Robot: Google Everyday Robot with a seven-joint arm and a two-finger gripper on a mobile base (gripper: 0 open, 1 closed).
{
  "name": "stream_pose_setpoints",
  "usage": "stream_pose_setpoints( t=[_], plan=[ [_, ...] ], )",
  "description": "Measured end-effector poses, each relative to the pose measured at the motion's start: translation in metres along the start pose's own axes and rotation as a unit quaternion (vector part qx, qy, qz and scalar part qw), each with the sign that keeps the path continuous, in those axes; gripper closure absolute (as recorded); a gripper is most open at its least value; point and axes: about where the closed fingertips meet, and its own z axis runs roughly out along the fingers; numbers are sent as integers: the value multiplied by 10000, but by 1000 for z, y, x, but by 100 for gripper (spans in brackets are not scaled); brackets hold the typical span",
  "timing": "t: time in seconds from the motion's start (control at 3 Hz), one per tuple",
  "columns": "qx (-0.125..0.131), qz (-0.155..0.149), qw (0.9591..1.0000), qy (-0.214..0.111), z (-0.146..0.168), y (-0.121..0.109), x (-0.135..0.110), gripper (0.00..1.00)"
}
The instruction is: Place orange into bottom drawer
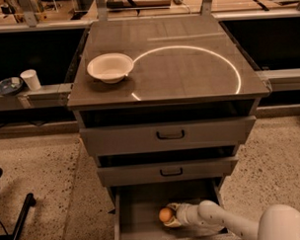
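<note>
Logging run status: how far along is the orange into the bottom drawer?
Done: the bottom drawer stands open, and the orange is already inside it. In hand: the gripper, reaching into the drawer from the right, is shut on the orange. Left: release it and withdraw. I cannot tell whether the orange touches the drawer floor yet.

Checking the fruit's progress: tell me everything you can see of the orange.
The orange is small, round, smooth-skinned and whole, evenly orange. It is inside the open bottom drawer, near the middle, against the tip of the gripper, which reaches in from the right. Whether it rests on the drawer floor cannot be told.
</note>
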Motion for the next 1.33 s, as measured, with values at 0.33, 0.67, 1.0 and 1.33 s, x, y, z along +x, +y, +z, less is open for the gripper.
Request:
stream_pose_setpoints(
  t=[0.33, 0.67, 1.0, 1.33],
  plan=[
    [23, 6, 10000, 8, 1, -5, 3, 84],
    [22, 6, 10000, 8, 1, -5, 3, 60],
    [22, 7, 10000, 8, 1, -5, 3, 36],
    [22, 7, 10000, 8, 1, -5, 3, 14]
  ],
)
